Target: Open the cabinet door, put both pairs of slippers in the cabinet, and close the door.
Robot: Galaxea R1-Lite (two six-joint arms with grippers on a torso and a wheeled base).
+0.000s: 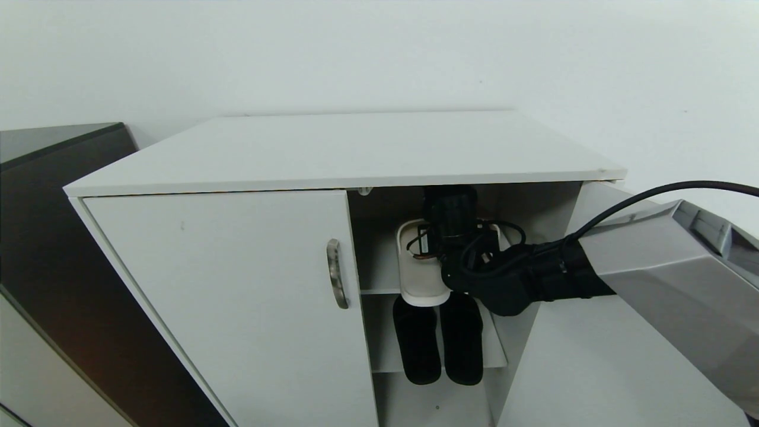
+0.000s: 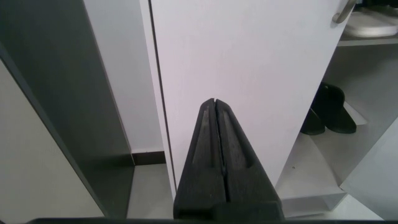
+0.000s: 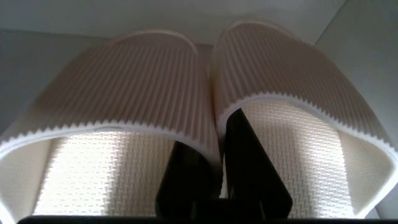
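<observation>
Nearest to me, the open right door (image 1: 593,356) of the white cabinet (image 1: 356,148) swings out toward the room, with the right arm passing just left of it into the opening. Low down and further left, the left gripper (image 2: 214,106) hangs in front of the closed left door (image 1: 225,284), its jaws pressed together on nothing and pointing at the door panel, well away from the slippers. Inside, the black slippers (image 1: 439,344) lie side by side on the lower shelf (image 1: 385,356), their near ends appearing to overhang its front edge. Above them, the white slippers (image 1: 421,279) sit on the upper shelf (image 1: 376,290), long axis running front to back, toes toward the far wall and heels toward me, the left heel poking just past the shelf front. The right gripper (image 3: 214,134) is over them from the heel side, clamped on the two inner strap edges where the pair meets, so both are held in one pinch. As I judge it, the pair is about placed. What remains is letting go and drawing straight back along the slippers' length. The right arm is then the nearer one for shutting the open door, and the overhanging heels could foul it.
</observation>
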